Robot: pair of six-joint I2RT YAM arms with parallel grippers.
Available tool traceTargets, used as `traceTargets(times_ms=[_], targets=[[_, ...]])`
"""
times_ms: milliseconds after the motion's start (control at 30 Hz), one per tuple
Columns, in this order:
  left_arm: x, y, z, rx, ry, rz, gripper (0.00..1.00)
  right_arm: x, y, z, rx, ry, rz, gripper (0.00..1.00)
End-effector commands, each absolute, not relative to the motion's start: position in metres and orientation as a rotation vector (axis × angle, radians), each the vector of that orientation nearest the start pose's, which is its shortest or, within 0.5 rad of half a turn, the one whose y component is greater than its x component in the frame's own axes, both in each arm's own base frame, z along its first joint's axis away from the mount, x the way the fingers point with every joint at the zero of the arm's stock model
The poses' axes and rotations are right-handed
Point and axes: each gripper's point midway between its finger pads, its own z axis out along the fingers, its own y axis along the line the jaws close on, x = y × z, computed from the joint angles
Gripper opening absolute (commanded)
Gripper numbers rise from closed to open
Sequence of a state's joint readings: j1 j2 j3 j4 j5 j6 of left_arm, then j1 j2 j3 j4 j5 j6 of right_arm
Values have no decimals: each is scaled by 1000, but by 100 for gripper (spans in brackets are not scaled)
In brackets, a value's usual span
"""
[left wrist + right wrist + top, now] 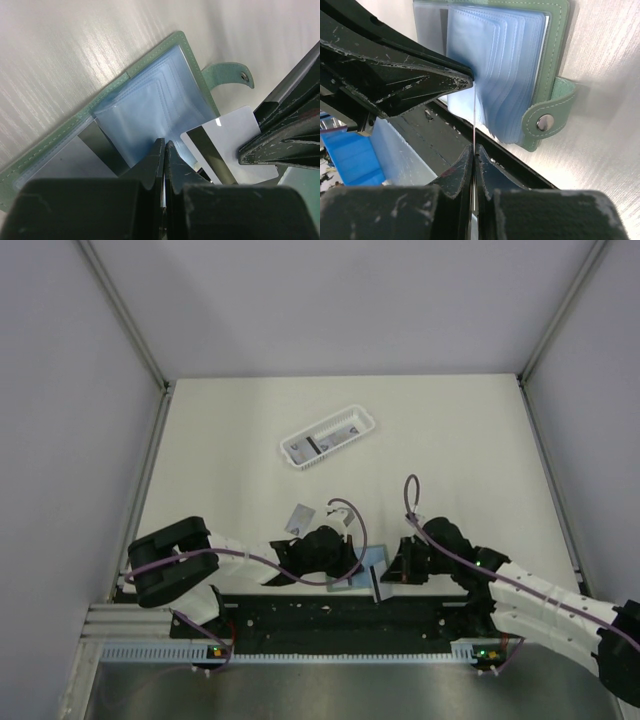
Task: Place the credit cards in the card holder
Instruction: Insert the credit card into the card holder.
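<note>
Left gripper: the two black fingers are pressed together, and the edge of one clear bluish sleeve is pinched at their tips and lifted off the rest
Right gripper: the jaws are clamped on a thin light-grey rectangular plastic credit card with a black stripe, held by one long edge
Credit card: it is carried just ahead of the right fingertips and seen edge-on from that wrist as a fine line; its free edge is brought close beside the left fingertips, over the open sleeves
Card holder: a flat sage-green stitched rectangular card holder with a stack of pale bluish plastic sleeves is laid open on the table, directly below and ahead of both grippers and between the two in the overhead view
Strap: a green tab with a metal snap is seen sticking out from the holder's edge, on the side nearer the right gripper
Stored card: a grey card with a black stripe is seen under a clear pocket, just left of the left fingers
Loose card: another light-grey card is left on the white table, near the left wrist on its far side
Basket: a white slotted plastic basket is placed well beyond both grippers, with cards inside
</note>
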State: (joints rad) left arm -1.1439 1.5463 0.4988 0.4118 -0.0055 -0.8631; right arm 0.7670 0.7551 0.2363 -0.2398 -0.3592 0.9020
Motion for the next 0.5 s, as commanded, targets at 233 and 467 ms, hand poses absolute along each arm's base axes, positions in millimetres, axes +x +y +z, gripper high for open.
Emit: traceTargets(times_ms=[233, 467], targets=[[121, -329, 2, 356, 2489, -910, 0, 108, 209, 47, 26, 2622, 1025, 0], [122, -331, 4, 360, 2488, -912, 0, 107, 206, 41, 35, 2649, 994, 0]])
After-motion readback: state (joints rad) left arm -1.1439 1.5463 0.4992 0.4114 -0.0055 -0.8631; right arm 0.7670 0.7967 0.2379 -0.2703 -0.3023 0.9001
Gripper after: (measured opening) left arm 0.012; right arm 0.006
